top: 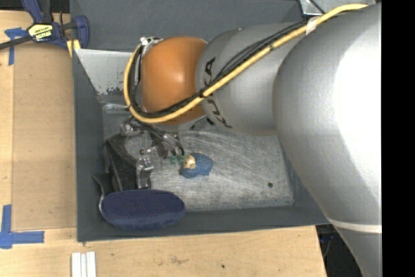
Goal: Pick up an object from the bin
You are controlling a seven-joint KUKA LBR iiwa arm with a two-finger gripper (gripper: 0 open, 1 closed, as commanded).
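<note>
Here, the gripper [150,156] is low in the lower-left part of the bin [194,10], under the orange wrist cover [170,78].
Three loose things: one black angular piece [118,162] just left of the gripper, one dark blue oval pad [141,209] below it, one small blue scrap [196,166] with a tan tip just right. Whether the gripper is spread or closed cannot be told.

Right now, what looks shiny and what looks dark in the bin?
In the camera view, the round orange wrist cover and silver arm gleam; the scratched floor of the grey metal bin is bright, shadowed under the gripper, around the crumpled black thing.
</note>
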